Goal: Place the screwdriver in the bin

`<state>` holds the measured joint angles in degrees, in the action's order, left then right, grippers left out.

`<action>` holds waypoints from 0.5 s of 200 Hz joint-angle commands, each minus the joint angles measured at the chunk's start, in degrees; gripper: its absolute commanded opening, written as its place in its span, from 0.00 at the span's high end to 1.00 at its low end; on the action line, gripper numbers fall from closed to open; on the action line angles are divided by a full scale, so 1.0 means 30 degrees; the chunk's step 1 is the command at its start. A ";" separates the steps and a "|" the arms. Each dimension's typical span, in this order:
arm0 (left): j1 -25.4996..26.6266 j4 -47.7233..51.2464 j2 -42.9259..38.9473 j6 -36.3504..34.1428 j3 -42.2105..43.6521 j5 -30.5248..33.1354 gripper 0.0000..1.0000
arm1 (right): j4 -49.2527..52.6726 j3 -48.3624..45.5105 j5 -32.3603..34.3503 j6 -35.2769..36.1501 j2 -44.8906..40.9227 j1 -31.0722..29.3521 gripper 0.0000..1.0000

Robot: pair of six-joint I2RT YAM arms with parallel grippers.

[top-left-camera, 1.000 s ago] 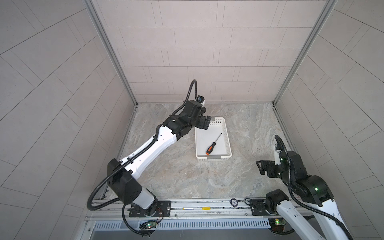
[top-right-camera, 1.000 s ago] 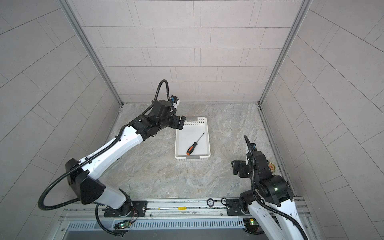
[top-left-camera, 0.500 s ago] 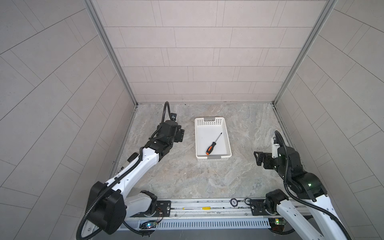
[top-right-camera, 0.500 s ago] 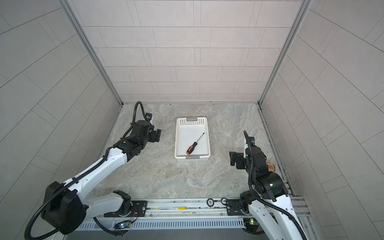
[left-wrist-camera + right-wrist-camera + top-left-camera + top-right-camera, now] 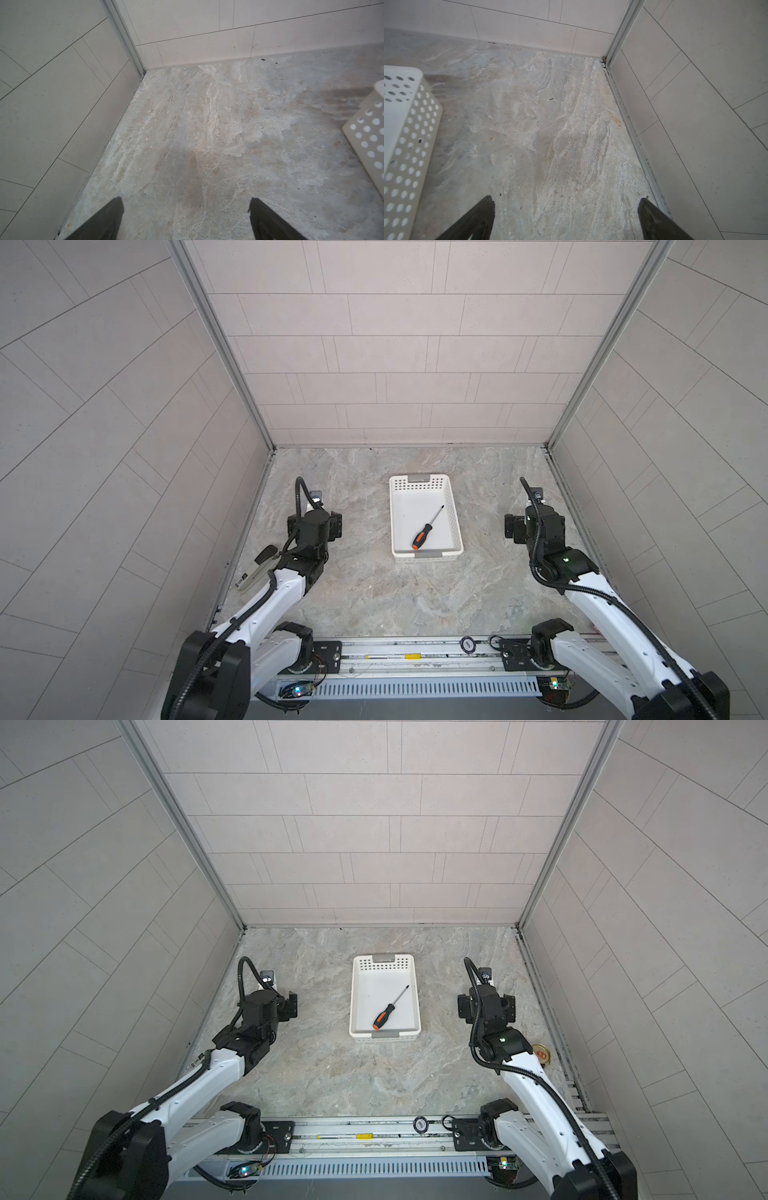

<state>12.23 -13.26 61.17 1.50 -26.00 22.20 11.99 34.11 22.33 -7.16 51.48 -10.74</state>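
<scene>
screwdriver (image 5: 423, 533): it's in the bin, lying flat on the floor and slanted. The orange butt is down by the near short end and the tip is up toward the right-hand wall. Nothing is touching it.
bin (image 5: 409, 506): white with holes in the sides. It sits around the middle of the worktop (image 5: 374, 593), long side running front to back, between the two arms.
left end effector (image 5: 185, 204): fingers spread wide with nothing between them, just bare stone below. It's off to the left of the bin, well apart. A corner of the bin shows at the edge of the left wrist view.
right end effector (image 5: 566, 200): same deal, spread wide and holding nothing. It's on the right side of the bin, well apart from it.
extras: there's a small round gold thing (image 5: 541, 1053) on the worktop by the right arm near the wall, can't tell what it is.
</scene>
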 commanded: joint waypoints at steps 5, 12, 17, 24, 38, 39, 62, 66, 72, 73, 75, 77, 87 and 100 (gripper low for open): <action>-0.1609 -0.4499 0.1562 0.1124 0.0778 -0.1632 0.00 | -0.5927 -0.2158 -0.0489 0.0615 0.0888 0.1513 0.00; -0.2059 -0.5076 0.2116 0.1459 0.0843 -0.2399 0.00 | -0.7322 -0.2692 -0.0880 0.0349 0.1391 0.1789 0.00; -0.2248 -0.4969 0.2446 0.1415 0.0649 -0.2859 0.00 | -0.8134 -0.2886 -0.1105 0.0365 0.1890 0.1839 0.00; -0.2261 -0.4251 0.2808 0.0899 0.0144 -0.3313 0.00 | -0.8795 -0.2847 -0.1429 0.0401 0.2753 0.1830 0.00; -0.2328 -0.4583 0.3733 -0.0330 -0.0216 -0.4481 0.00 | -0.9963 -0.2511 -0.1417 0.0750 0.4673 0.1843 0.00; -0.2323 -0.4638 0.3801 -0.0415 -0.0228 -0.4533 0.00 | -1.0100 -0.2531 -0.1412 0.0792 0.4815 0.1847 0.00; -0.2350 -0.6131 0.5550 -0.1104 -0.0214 -0.5043 0.00 | -1.2591 -0.2201 -0.1718 0.1037 0.7632 0.1982 0.00; -0.2324 -0.6434 0.5827 -0.1178 -0.0161 -0.5080 0.00 | -1.2817 -0.2128 -0.1811 0.1040 0.7965 0.1994 0.00; -0.2311 -0.6910 0.6181 -0.1274 -0.0059 -0.5084 0.00 | -1.3326 -0.2107 -0.2086 0.0983 0.8384 0.2001 0.00; -0.2315 -0.6988 0.6256 -0.1297 -0.0047 -0.5069 0.00 | -1.3378 -0.2109 -0.2172 0.1011 0.8443 0.2000 0.00; -0.2318 -0.7178 0.6341 -0.1306 -0.0016 -0.5058 0.00 | -1.3512 -0.2089 -0.2272 0.1127 0.8576 0.1999 0.00; -0.2340 -0.7357 0.6435 -0.1331 0.0028 -0.5034 0.00 | -1.3597 -0.2062 -0.2341 0.1222 0.8682 0.2014 0.00; -0.2412 -0.7681 0.6895 -0.1247 -0.0006 -0.5000 0.00 | -1.3971 -0.2009 -0.2439 0.1340 0.9228 0.2009 0.00; -0.2630 -0.7988 0.7548 -0.1254 -0.0144 -0.5796 0.00 | -1.5288 -0.2488 -0.2718 0.1435 0.9840 0.2088 0.00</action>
<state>5.21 -31.29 81.34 -0.60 -25.28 8.38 -23.90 27.00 16.34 -4.64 78.91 -4.84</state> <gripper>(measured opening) 0.996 0.996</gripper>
